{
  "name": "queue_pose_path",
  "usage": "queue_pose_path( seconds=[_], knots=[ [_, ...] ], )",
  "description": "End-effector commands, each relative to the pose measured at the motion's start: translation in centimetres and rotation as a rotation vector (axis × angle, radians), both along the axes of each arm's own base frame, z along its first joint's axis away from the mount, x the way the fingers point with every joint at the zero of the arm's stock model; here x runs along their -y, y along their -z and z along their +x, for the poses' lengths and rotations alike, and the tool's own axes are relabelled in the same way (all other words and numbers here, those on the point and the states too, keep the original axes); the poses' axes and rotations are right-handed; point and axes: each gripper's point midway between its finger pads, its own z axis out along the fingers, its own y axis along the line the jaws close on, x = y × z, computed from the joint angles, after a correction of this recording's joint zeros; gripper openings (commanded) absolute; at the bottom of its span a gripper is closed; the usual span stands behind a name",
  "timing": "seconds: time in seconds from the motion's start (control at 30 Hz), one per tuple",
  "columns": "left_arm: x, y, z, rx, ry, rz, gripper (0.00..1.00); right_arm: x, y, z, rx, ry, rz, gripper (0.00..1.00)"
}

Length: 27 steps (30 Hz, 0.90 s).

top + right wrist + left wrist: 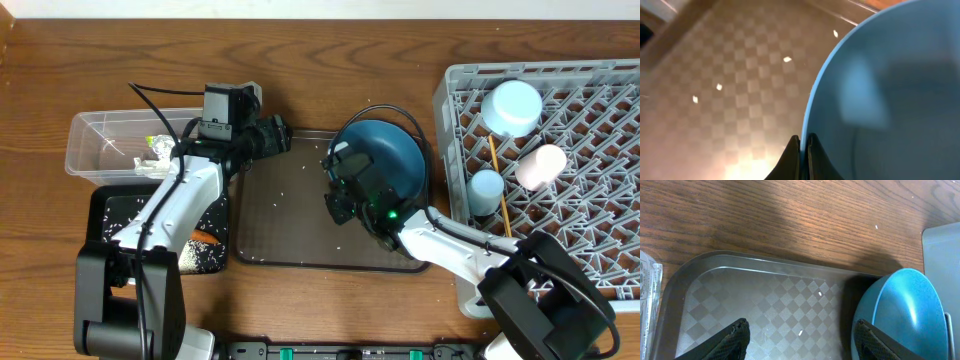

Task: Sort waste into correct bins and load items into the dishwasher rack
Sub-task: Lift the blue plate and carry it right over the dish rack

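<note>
Pinching the rim of the dark-blue bowl, the right gripper has its fingers clamped thin on the edge. Below it, rice grains dot the brown tray. The left gripper hangs over the tray, fingers spread and empty, with the bowl ahead to its right.
</note>
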Motion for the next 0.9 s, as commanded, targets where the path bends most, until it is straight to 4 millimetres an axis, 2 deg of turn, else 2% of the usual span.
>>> queue_pose_path(
  seconds=[0.0, 0.17, 0.27, 0.3, 0.4, 0.5, 0.67, 0.87],
  knots=[
    [-0.1, 0.2, -0.1, -0.002, -0.008, 0.009, 0.69, -2.1, -2.7, -1.5, -0.034, -0.081, 0.13, 0.01],
    [-0.1, 0.2, -0.1, -0.002, -0.008, 0.009, 0.7, -1.1, -10.6, -0.9, 0.104, -0.065, 0.24, 0.01],
    [-0.1, 0.2, -0.1, -0.002, -0.008, 0.009, 0.7, 0.7, -15.2, -1.2, 0.18, -0.043, 0.295, 0.01],
    [-0.1, 0.2, -0.1, -0.002, -0.008, 0.009, 0.87, 1.4, -16.5, -1.3, 0.2, -0.033, 0.308, 0.01],
    [-0.1, 0.2, -0.1, -0.002, -0.008, 0.009, 0.96, 4.0, -20.2, -2.0, 0.26, 0.002, 0.344, 0.01],
    [-0.1, 0.2, -0.1, -0.002, -0.008, 0.009, 0.98, 6.9, -23.0, -2.8, 0.311, 0.049, 0.367, 0.01],
    [-0.1, 0.2, -0.1, -0.002, -0.008, 0.009, 1.0, 13.2, -26.8, -4.4, 0.406, 0.178, 0.387, 0.01],
    [-0.1, 0.2, -0.1, -0.002, -0.008, 0.009, 0.98, 20.4, -29.7, -6.8, 0.55, 0.345, 0.345, 0.01]
  ],
)
